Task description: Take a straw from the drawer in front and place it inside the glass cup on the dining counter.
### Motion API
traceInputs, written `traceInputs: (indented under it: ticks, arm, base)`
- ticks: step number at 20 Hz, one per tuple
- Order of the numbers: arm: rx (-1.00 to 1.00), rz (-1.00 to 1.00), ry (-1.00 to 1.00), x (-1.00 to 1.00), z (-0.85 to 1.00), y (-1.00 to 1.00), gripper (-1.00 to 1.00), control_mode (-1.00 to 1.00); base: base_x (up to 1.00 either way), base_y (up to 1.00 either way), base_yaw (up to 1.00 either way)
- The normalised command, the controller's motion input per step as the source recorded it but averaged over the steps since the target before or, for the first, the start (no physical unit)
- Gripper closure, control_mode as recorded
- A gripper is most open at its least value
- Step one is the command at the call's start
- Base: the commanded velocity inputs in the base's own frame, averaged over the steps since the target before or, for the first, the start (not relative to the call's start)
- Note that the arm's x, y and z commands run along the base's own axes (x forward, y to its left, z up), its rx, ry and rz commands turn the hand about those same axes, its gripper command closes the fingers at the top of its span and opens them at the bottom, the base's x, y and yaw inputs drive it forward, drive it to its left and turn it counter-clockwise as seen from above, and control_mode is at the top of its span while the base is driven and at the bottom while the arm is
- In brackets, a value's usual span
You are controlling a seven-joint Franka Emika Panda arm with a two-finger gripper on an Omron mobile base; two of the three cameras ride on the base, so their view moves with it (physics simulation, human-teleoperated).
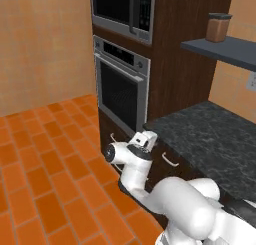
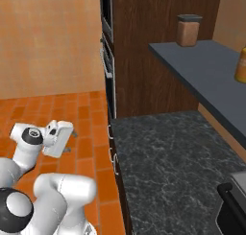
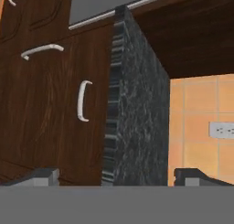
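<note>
Drawer (image 3: 59, 109) with the small curved silver handle (image 3: 82, 101) sits in the left middle of the hand view, shut, with its dark brown front facing the claw (image 3: 116, 175). The claw is wide open and holds nothing. Its two dark tips stand at the bottom of that view, well apart from the drawer front. Just right of the drawer runs the edge of the dark speckled counter (image 3: 132, 113). In the left base view, the claw (image 1: 145, 140) hangs near the drawer fronts, below the oven (image 1: 121, 89).
</note>
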Motion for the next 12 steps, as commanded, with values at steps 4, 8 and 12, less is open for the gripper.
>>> traceInputs:
  ticks: [4,8,12]
  arm:
    - [-0.35,0.00,-0.01,0.49,-0.85,0.00,-1.00,-1.00]
    - [-0.29,-0.05,0.00,0.62,-0.79,0.06,-1.00,-1.00]
    - [-0.18,-0.25,0.00,0.57,-0.54,0.15,-1.00,-1.00]
  base:
    - [0.00,0.00,0.00]
    - [0.00,0.00,0.00]
    - [0.00,0.00,0.00]
